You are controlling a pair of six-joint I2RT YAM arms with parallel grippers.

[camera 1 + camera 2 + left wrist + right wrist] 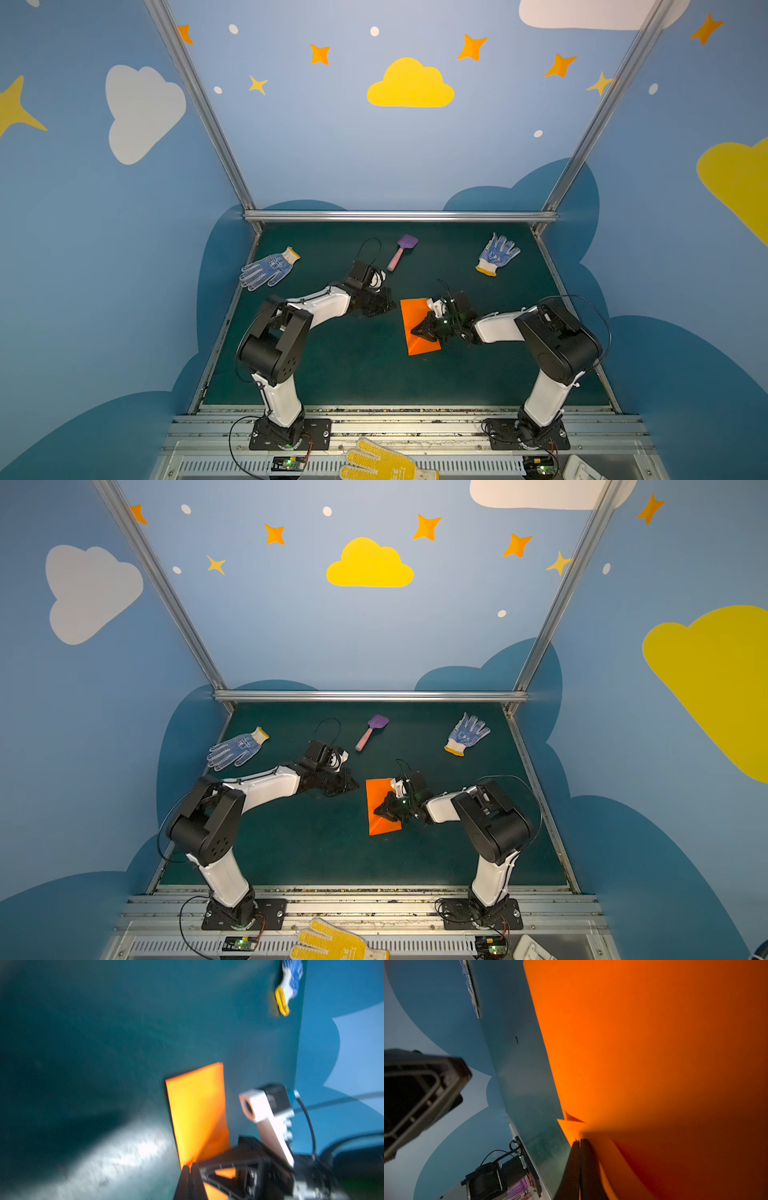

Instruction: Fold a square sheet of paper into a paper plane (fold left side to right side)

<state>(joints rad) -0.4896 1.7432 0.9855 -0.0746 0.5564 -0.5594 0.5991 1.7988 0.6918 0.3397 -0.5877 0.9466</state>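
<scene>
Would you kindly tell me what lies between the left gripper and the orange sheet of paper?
Nothing does: in both top views only a bare strip of the green table separates the left gripper from the square sheet of paper.

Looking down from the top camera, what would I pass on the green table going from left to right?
In a top view: left glove → left gripper → orange paper → right glove.
</scene>
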